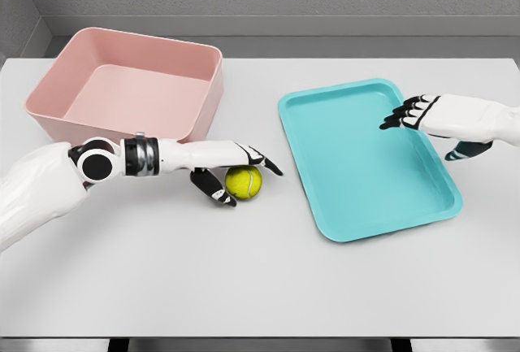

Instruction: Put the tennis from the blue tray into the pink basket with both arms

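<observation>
Head view. Tennis ball (243,182) sits on the worktop (244,279), centre-left of frame, between pink basket (130,84) at upper left and blue tray (366,157) at right; it is outside the tray. Left hand (231,169): fingers (262,159) curled loosely around the ball, thumb below, contact unclear. Right hand (418,114), fingers spread, hovers over the tray's right rim. Ball likely light, fuzzy, springy, prone to roll; cup it across the middle. Round: no long axis or heading.

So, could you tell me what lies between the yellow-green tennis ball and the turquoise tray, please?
The left hand's black fingertips, over white table, in the head view. The tennis ball sits by the left hand, outside the tray.
</observation>
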Robot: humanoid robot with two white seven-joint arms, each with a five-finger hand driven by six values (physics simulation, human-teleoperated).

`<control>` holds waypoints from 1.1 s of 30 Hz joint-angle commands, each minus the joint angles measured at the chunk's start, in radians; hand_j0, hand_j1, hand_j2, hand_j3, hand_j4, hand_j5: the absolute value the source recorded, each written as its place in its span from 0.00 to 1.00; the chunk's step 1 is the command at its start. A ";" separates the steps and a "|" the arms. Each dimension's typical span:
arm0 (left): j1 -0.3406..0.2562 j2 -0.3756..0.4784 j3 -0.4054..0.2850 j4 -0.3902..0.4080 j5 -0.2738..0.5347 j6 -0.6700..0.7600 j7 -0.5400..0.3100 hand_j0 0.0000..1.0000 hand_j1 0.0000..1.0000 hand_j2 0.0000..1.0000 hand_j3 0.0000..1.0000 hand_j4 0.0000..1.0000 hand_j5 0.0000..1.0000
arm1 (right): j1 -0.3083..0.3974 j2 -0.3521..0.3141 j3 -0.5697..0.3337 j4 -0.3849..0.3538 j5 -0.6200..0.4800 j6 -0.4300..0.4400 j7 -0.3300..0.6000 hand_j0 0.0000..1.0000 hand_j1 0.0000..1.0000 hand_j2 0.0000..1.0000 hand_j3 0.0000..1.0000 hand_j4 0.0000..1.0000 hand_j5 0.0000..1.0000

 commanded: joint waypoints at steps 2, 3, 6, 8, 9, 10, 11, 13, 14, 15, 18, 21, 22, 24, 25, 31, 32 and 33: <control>0.000 0.001 0.000 0.000 0.008 0.002 0.000 0.80 0.80 0.80 0.80 0.80 0.80 | 0.000 0.002 0.000 0.002 -0.005 0.002 0.000 1.00 1.00 1.00 1.00 1.00 1.00; 0.000 0.001 0.000 -0.001 0.008 0.002 -0.001 0.79 0.79 0.79 0.79 0.79 0.79 | 0.000 0.003 0.000 0.003 -0.005 0.002 0.000 1.00 1.00 1.00 1.00 1.00 1.00; 0.002 0.001 0.000 0.000 0.009 0.002 -0.003 0.72 0.72 0.72 0.72 0.72 0.72 | 0.000 0.003 0.000 0.005 -0.005 0.002 0.000 1.00 1.00 1.00 1.00 1.00 1.00; 0.000 0.001 -0.015 0.000 0.009 0.002 -0.003 0.70 0.70 0.70 0.70 0.70 0.70 | 0.000 0.008 0.001 0.005 -0.005 0.002 0.001 1.00 1.00 1.00 1.00 1.00 1.00; 0.000 0.001 -0.015 0.000 0.009 0.002 -0.003 0.69 0.69 0.69 0.69 0.69 0.69 | 0.000 0.008 0.001 0.005 -0.005 0.002 0.001 1.00 1.00 1.00 1.00 1.00 1.00; 0.000 0.001 -0.015 0.000 0.009 0.002 -0.003 0.68 0.68 0.68 0.68 0.68 0.68 | 0.002 0.008 0.001 0.005 -0.005 0.002 0.001 1.00 1.00 1.00 1.00 1.00 1.00; 0.000 0.002 -0.015 0.000 0.009 0.002 -0.003 0.65 0.65 0.65 0.65 0.65 0.65 | -0.002 0.008 0.000 0.003 -0.005 0.002 0.001 1.00 1.00 1.00 1.00 1.00 1.00; 0.000 0.002 -0.015 -0.001 0.009 0.002 -0.003 0.60 0.60 0.60 0.60 0.60 0.60 | -0.003 0.008 0.000 0.003 -0.005 0.002 0.001 1.00 1.00 1.00 1.00 1.00 1.00; 0.000 0.002 -0.015 -0.001 0.009 0.002 -0.003 0.57 0.57 0.57 0.57 0.57 0.57 | -0.005 0.008 0.000 0.002 -0.005 0.002 0.001 1.00 1.00 1.00 1.00 1.00 1.00; 0.000 0.002 -0.015 -0.001 0.009 0.002 -0.003 0.56 0.56 0.56 0.56 0.56 0.56 | -0.003 0.009 0.000 0.002 -0.005 0.002 0.001 1.00 1.00 1.00 1.00 1.00 1.00; 0.000 0.002 -0.015 -0.001 0.009 0.002 -0.003 0.54 0.54 0.54 0.54 0.54 0.54 | -0.003 0.014 0.000 0.002 -0.005 0.002 0.001 1.00 1.00 1.00 1.00 1.00 1.00; 0.000 0.002 -0.015 0.000 0.009 0.002 -0.001 0.54 0.54 0.54 0.54 0.54 0.54 | -0.003 0.016 0.001 0.003 -0.005 0.002 0.001 1.00 1.00 1.00 1.00 1.00 1.00; 0.000 0.002 -0.015 0.000 0.009 0.002 0.000 0.54 0.54 0.54 0.54 0.54 0.54 | -0.003 0.016 0.001 0.002 -0.005 0.002 0.001 1.00 1.00 1.00 1.00 1.00 1.00; -0.002 0.004 -0.011 -0.001 0.009 0.002 0.002 0.54 0.54 0.54 0.54 0.54 0.54 | -0.003 0.016 0.001 0.005 -0.004 0.002 0.001 1.00 1.00 1.00 1.00 1.00 1.00; -0.002 0.002 -0.006 -0.001 0.009 0.002 0.002 0.54 0.54 0.54 0.54 0.54 0.54 | -0.003 0.020 0.003 0.003 -0.004 0.002 0.001 1.00 1.00 1.00 1.00 1.00 1.00; -0.014 0.004 0.005 -0.018 0.012 0.002 0.005 0.54 0.54 0.54 0.54 0.54 0.54 | -0.005 0.022 0.003 0.003 -0.004 0.002 0.001 1.00 1.00 1.00 1.00 1.00 1.00; -0.014 0.005 0.005 -0.021 0.012 0.002 0.005 0.54 0.54 0.54 0.54 0.54 0.54 | -0.005 0.023 0.003 0.002 -0.004 0.002 0.001 1.00 1.00 1.00 1.00 1.00 1.00; -0.015 0.008 0.006 -0.032 0.014 0.002 0.005 0.54 0.54 0.54 0.54 0.54 0.54 | -0.005 0.023 0.003 0.003 -0.004 0.002 0.001 1.00 1.00 1.00 1.00 1.00 1.00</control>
